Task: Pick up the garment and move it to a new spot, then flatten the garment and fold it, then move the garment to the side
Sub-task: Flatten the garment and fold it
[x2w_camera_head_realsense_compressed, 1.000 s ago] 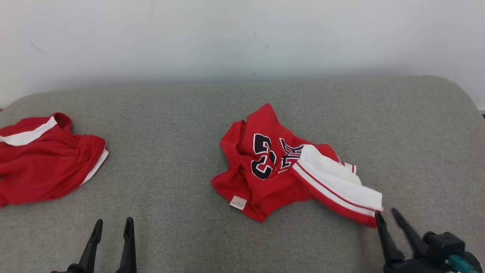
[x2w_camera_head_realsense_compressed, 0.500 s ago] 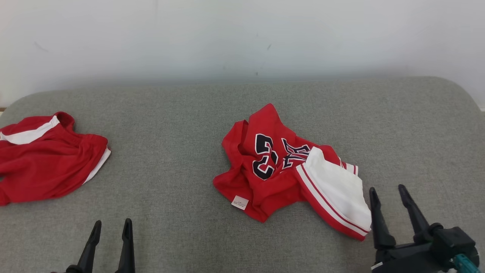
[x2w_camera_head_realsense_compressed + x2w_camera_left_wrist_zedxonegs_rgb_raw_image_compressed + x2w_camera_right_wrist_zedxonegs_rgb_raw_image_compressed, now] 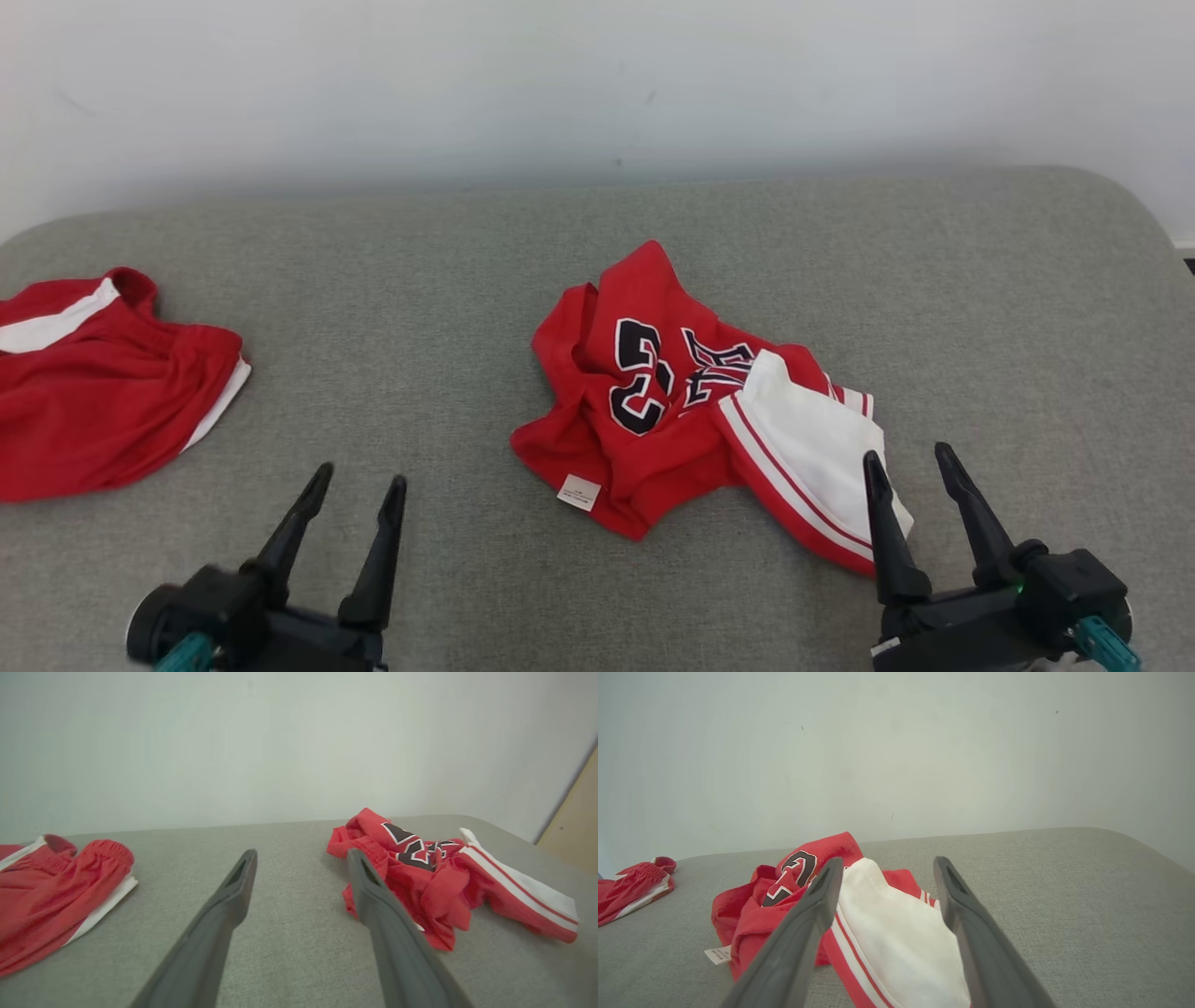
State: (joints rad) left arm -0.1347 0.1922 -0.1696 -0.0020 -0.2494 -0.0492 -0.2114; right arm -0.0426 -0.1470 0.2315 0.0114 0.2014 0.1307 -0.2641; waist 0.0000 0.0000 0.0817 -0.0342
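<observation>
Red-and-white jersey [image 3: 672, 411] lies crumpled at centre frame on the grey cushion [image 3: 448, 280] as we poise left gripper [image 3: 362, 474] and right gripper [image 3: 906, 452], both spread wide and empty, low in frame; flattening looks next, calling for pinches on opposite hems.
</observation>
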